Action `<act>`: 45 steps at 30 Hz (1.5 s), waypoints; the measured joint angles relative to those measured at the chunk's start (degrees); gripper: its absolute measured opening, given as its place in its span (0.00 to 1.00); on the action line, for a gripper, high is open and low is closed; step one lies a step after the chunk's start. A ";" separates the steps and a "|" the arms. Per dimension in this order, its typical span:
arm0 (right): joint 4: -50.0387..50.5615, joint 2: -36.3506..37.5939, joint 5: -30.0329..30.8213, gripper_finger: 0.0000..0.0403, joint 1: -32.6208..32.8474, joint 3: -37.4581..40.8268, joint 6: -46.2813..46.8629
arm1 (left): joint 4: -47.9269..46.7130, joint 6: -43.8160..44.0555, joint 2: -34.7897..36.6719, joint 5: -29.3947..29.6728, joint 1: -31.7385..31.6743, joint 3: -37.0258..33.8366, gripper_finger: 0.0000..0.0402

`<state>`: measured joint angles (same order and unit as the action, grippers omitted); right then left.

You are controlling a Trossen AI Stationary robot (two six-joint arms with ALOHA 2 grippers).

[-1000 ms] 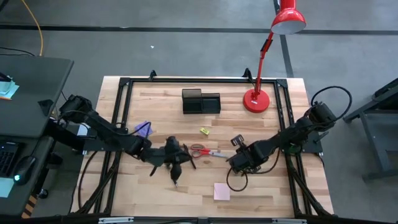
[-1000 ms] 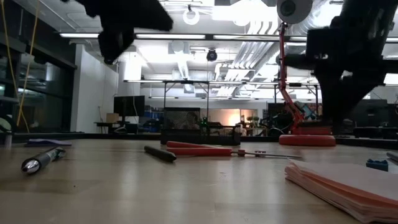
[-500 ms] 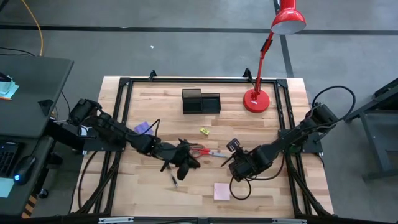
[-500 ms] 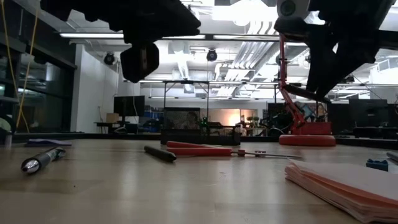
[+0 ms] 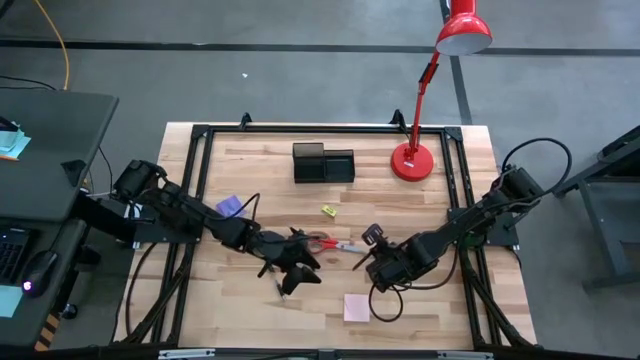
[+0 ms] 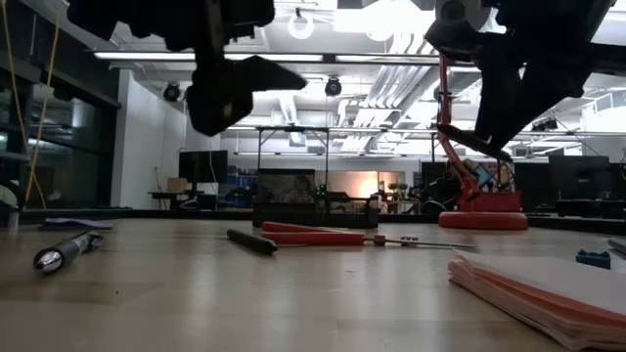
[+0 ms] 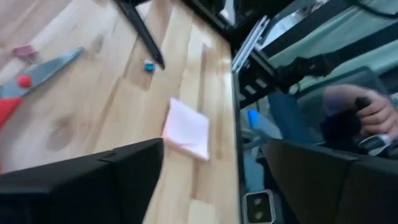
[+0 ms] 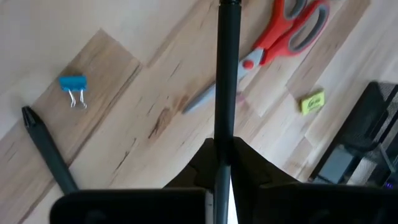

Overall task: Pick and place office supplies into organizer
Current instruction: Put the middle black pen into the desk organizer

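Right hand [image 8: 224, 158] is gripping a pen [image 8: 227, 68] above the scissors [image 8: 292, 28]; left hand [image 5: 298, 262], fingers spread and empty, is hovering beside them.

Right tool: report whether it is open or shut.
Shut. The right tool is clamped on a dark pen, which sticks straight out from between its closed fingers.

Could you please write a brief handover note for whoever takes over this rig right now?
Left gripper: open, empty, above mid-table.
Right gripper: shut on a dark pen, raised near the red-handled scissors.
Organizer: at the table's far edge; nothing visibly placed in it.
Left to do: scissors, pink note pad, purple note pad, yellow piece, blue clip, another pen.
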<state>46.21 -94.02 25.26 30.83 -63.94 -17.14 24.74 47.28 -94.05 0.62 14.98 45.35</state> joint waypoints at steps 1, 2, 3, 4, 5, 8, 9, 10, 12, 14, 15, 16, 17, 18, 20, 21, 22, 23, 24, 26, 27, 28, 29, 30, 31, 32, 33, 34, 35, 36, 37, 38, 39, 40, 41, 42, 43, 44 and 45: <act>-0.68 0.00 -0.01 0.01 0.00 0.00 -0.79 | 0.16 0.29 -0.66 -0.67 -0.02 0.21 0.73; -1.30 0.01 0.00 0.01 -0.02 0.00 -1.43 | -0.45 0.29 -0.94 -1.24 -0.01 -0.08 0.75; -1.92 0.02 0.05 0.01 0.00 0.00 -2.25 | 0.30 0.27 -1.53 -1.41 0.03 -0.19 0.76; -2.44 0.02 0.29 0.01 0.00 -0.02 -2.65 | 2.65 0.42 -2.66 -1.76 0.03 0.16 0.76; -2.64 0.02 0.69 0.01 -0.02 -0.06 -2.96 | 3.90 0.71 -3.47 -2.18 0.03 0.51 0.76; -2.86 0.04 1.13 0.01 0.09 -0.17 -3.92 | 3.58 0.53 -5.82 -3.24 -0.03 2.29 0.73; -3.00 0.04 1.49 0.01 0.12 -0.17 -4.09 | 3.51 0.20 -6.47 -3.37 -0.24 3.05 0.71; -3.33 0.05 1.73 0.02 0.17 -0.17 -4.62 | 2.83 -0.39 -6.47 -3.68 -0.48 3.34 0.69; -4.13 0.04 1.97 0.02 0.43 -0.17 -5.38 | 1.93 -1.30 -6.50 -4.32 -0.68 4.86 0.64; -5.50 0.07 2.35 0.01 0.64 -0.20 -6.69 | 1.22 -1.50 -6.70 -4.02 -1.21 5.90 0.60; -5.78 0.07 2.49 0.01 0.85 -0.22 -7.08 | 0.69 -1.50 -6.74 -3.93 -1.25 6.01 0.58; -5.76 0.07 2.92 0.01 1.02 -0.22 -7.50 | 0.38 -1.61 -6.85 -3.83 -1.31 6.37 0.56; -6.14 0.07 3.25 0.01 1.19 -0.22 -8.12 | 0.54 -1.86 -6.89 -3.60 -1.62 6.79 0.54; -6.62 0.07 3.49 0.01 1.46 -0.22 -8.38 | 0.89 -1.90 -6.80 -3.09 -1.68 7.09 0.52; -6.86 0.07 4.87 0.02 1.95 -0.22 -8.91 | 0.89 -1.69 -6.72 -1.93 -2.06 7.31 0.49; -7.06 0.07 5.39 0.02 2.27 -0.22 -9.59 | 0.65 -1.20 -6.76 -1.73 -2.39 7.23 0.48; -7.24 0.07 6.38 0.02 2.66 -0.22 -10.07 | 0.55 -0.64 -6.79 -1.64 -2.71 7.18 0.47; -7.40 0.07 7.55 0.02 3.04 -0.22 -10.84 | 0.72 -0.11 -6.79 -1.62 -3.09 7.19 0.47; -7.97 0.07 8.69 0.01 3.45 -0.22 -11.80 | 0.75 1.04 -6.79 -1.62 -3.52 7.24 0.46; -9.34 0.07 10.56 0.01 4.30 -0.22 -13.57 | 0.37 3.64 -6.79 -1.54 -4.31 7.23 0.45; -9.84 0.07 11.47 0.01 4.63 -0.22 -14.63 | 0.15 4.22 -6.84 -1.41 -4.64 7.22 0.45; -10.49 0.07 11.93 0.01 4.89 -0.22 -15.26 | 0.33 4.32 -7.06 -1.19 -4.82 7.22 0.45; -11.12 0.07 12.06 0.02 5.07 -0.22 -15.89 | 0.39 4.44 -7.16 -0.84 -5.06 7.22 0.44; -11.41 0.07 12.11 0.02 5.17 -0.22 -16.27 | 0.35 4.45 -7.20 -0.07 -5.06 7.20 0.44; -11.80 0.07 12.29 0.02 5.25 -0.22 -16.35 | 0.72 4.42 -7.22 0.14 -5.00 7.20 0.43; -12.26 0.07 12.51 0.02 5.25 -0.22 -16.35 | 1.43 4.20 -7.22 0.25 -4.98 7.20 0.43; -12.33 0.07 12.81 0.02 5.21 -0.22 -16.35 | 1.92 4.19 -7.22 0.27 -4.98 7.20 0.43; -12.22 0.07 13.12 0.01 5.19 -0.22 -16.49 | 2.06 4.40 -7.22 0.25 -4.93 7.22 0.43; -12.21 0.07 13.31 0.01 5.09 -0.22 -16.99 | 2.09 4.83 -7.22 0.24 -4.91 7.20 0.43; -12.27 0.07 13.53 0.01 5.07 -0.22 -17.40 | 2.43 5.21 -7.22 0.25 -4.87 7.20 0.43; -12.49 0.07 13.94 0.01 5.05 -0.22 -17.76 | 3.05 5.36 -7.22 0.27 -4.85 7.20 0.43; -12.98 0.07 14.42 0.01 4.90 -0.22 -18.18 | 3.72 5.47 -7.22 0.26 -4.85 7.20 0.43; -13.51 0.07 14.84 0.01 4.81 -0.22 -18.73 | 4.18 5.49 -7.22 0.14 -4.85 7.20 0.43; -13.78 0.07 15.03 0.02 4.69 -0.22 -19.01 | 4.27 5.57 -7.22 0.03 -4.85 7.20 0.43; -13.99 0.07 15.13 0.02 4.42 -0.22 -19.41 | 4.26 5.92 -7.22 0.03 -4.85 7.20 0.43; -14.29 0.07 14.93 0.02 4.27 -0.22 -19.94 | 4.23 6.12 -7.22 0.03 -4.85 7.20 0.43; -14.45 0.07 14.76 0.01 4.04 -0.22 -20.22 | 4.18 6.10 -7.22 0.03 -4.85 7.20 0.43; -14.46 0.07 14.73 0.01 3.85 -0.22 -20.39 | 4.18 5.91 -7.22 0.03 -4.85 7.20 0.42; -14.46 0.07 14.62 0.01 3.61 -0.22 -20.47 | 4.20 5.72 -7.22 0.04 -4.85 7.20 0.42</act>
<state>31.75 -93.95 39.88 34.44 -64.16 -37.61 28.94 53.00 -101.27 0.65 10.13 52.56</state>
